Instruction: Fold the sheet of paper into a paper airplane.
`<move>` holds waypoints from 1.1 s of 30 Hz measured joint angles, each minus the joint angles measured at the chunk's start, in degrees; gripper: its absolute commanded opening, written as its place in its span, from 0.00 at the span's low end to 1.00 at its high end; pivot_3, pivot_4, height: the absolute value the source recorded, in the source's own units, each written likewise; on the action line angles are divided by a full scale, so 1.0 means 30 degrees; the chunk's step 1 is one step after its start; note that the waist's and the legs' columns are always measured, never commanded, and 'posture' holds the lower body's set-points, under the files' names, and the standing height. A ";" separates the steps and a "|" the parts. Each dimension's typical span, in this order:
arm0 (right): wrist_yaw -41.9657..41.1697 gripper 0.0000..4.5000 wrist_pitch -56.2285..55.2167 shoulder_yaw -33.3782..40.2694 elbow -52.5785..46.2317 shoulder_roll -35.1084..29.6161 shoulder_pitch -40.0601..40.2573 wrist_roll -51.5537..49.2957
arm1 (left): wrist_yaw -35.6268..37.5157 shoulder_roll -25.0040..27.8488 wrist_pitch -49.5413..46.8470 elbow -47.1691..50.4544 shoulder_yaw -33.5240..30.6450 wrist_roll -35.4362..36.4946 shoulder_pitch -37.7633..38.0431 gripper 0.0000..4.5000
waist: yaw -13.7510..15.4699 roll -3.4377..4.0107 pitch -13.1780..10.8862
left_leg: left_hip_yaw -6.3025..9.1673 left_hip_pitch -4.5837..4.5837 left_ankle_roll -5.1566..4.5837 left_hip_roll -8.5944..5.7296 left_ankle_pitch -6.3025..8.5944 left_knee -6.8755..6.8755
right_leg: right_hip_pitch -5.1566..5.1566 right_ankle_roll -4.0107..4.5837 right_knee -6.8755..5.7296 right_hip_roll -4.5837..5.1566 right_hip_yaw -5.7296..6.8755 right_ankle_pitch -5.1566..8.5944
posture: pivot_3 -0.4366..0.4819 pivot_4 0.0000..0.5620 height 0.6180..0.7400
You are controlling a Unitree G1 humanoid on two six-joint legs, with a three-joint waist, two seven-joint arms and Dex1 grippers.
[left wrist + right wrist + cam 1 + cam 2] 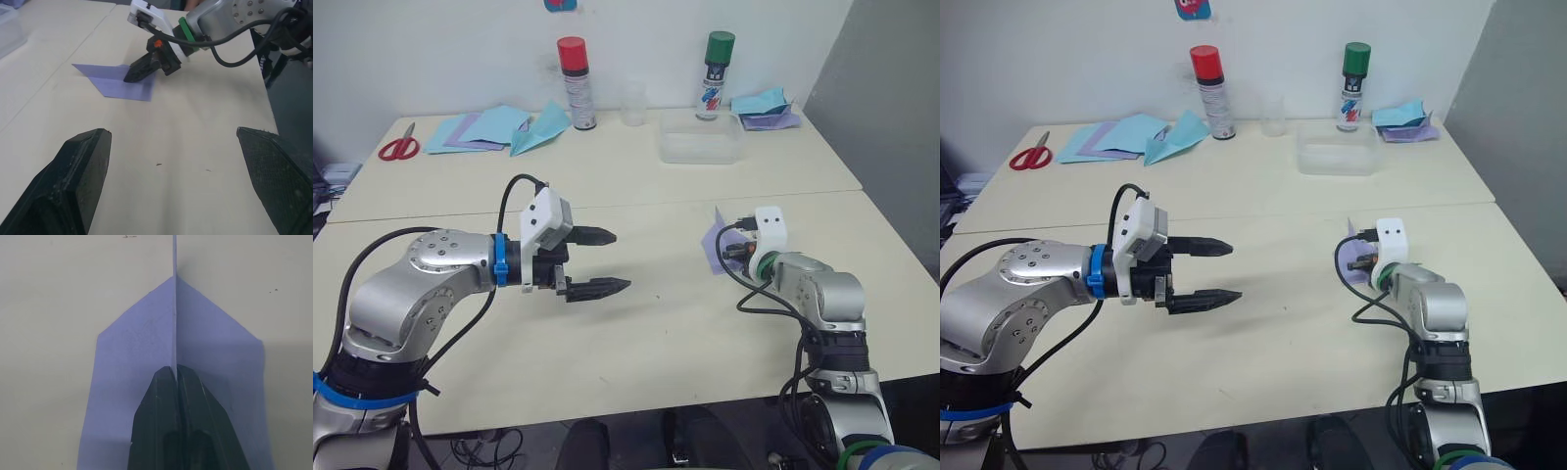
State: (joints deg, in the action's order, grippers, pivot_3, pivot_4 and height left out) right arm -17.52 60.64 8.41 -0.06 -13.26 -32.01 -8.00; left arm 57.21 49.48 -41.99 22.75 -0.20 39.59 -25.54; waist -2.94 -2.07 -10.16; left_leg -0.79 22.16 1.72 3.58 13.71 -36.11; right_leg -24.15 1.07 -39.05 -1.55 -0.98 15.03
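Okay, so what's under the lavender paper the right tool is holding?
Bare cream table shows all around the lavender paper. The right tool, shut on its raised centre fold, covers part of it; anything directly beneath is hidden.

Cream tabletop (646, 323), two panels meeting along a seam across mid-frame. Red-handled scissors (399, 146) at upper left, near the table's edge. Just right of them, a spread of light-blue sheets (475, 130) (a pale purple one tucked among them), then a light-blue paper plane (540, 128) pointing down-left. Red-capped spray can (577, 83) upright at upper centre, just beside the plane. Small clear cup (633, 104) to its right. Green-capped spray can (714, 75) further right, upright behind a clear plastic container (700, 144). More folded blue and purple paper (766, 108) heaped at upper right, near the far corner. White wall (460, 49) behind.
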 measured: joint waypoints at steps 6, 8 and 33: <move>0.0052 0.46 -0.0877 -0.0253 0.0066 -0.0311 0.0044 -0.0088 | 0.0032 0.0004 0.0089 -0.0002 -0.0053 -0.0173 0.0158 1.00 | 0.0041 0.0001 -0.0001 | -0.0002 0.0021 0.0000 -0.0016 -0.0001 -0.0001 | -0.0002 0.0000 0.0008 -0.0030 -0.0009 0.0000 | 0.48 0.27 1.00; 0.0007 0.59 -0.0951 -0.0266 -0.0512 -0.0533 0.0257 -0.0123 | 0.0124 0.0025 0.0255 -0.0008 -0.0099 -0.0249 0.0388 1.00 | 0.0061 0.0002 -0.0002 | -0.0002 0.0048 0.0001 -0.0012 0.0000 0.0001 | -0.0018 -0.0001 0.0016 -0.0031 -0.0007 0.0001 | 0.48 0.27 1.00; -1.7365 0.99 -1.0141 0.0723 -0.0419 -1.5365 0.3914 -0.5131 | 0.1017 0.3319 0.6331 -0.6323 -0.6825 -0.4878 0.6045 1.00 | 0.0380 0.0034 -0.0027 | -0.0042 -0.0040 -0.0006 0.0000 0.0004 0.0001 | 0.0013 0.0038 0.0004 0.0050 0.0008 0.0015 | 0.48 0.27 1.00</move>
State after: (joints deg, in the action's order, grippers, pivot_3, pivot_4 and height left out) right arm -69.61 30.22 10.58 -1.32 -59.35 -20.27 -23.39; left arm 60.26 59.43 -23.00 3.78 -20.68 24.96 -7.40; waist -1.80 -1.96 -10.24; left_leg -0.92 22.04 1.70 3.58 13.72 -36.10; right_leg -24.11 1.18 -39.03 -1.40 -0.96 15.08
